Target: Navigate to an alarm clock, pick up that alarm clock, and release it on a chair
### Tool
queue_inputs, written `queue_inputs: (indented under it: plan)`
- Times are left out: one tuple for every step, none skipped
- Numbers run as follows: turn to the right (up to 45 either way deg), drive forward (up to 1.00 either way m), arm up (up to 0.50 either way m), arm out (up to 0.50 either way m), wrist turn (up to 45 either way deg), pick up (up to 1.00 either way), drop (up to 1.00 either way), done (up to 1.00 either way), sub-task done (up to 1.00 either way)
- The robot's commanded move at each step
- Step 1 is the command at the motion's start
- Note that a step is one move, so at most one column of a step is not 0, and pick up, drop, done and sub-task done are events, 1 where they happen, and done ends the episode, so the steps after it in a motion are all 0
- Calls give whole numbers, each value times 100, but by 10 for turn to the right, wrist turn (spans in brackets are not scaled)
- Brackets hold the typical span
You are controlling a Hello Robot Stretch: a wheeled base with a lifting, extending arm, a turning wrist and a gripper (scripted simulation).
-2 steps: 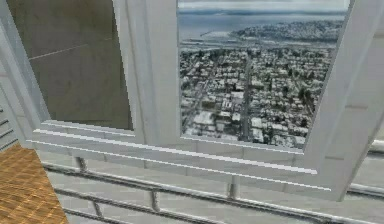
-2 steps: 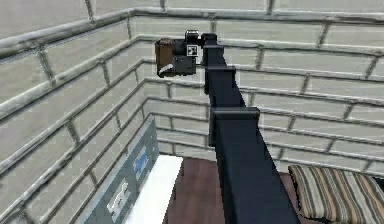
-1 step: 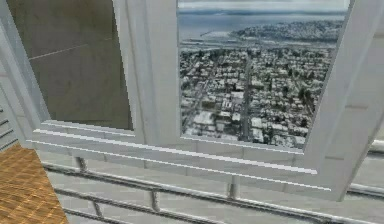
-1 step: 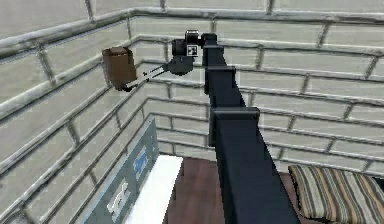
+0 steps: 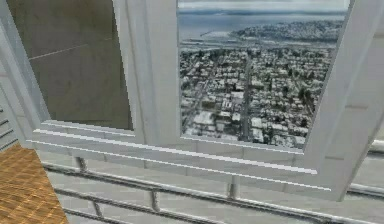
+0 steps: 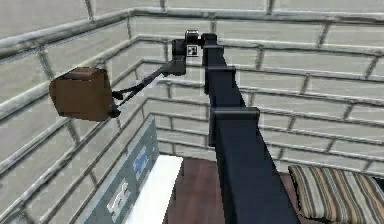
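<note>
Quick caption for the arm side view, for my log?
Stretch's arm reaches toward a brick wall, gripper holding a brown boxy object aloft.

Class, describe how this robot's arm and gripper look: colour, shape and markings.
The arm is a dark blue-black square bar in stepped segments. At its far end sit small white squares with black marks. The gripper has a dark body and two thin dark fingers.

Gripper [image 6: 120, 97] holds brown box [image 6: 84, 92] (clear of surfaces) before brick wall [image 6: 310, 55].
</note>
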Motion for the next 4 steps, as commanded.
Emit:
queue_inputs:
  plan:
    - [0, 0, 0, 0, -270, 0, 0, 0, 0]
    - [0, 0, 0, -46, 0, 0, 0, 0, 0]
    - [-450, 0, 0, 0, 0, 0, 0, 0, 0]
    - [-450, 0, 0, 0, 0, 0, 0, 0, 0]
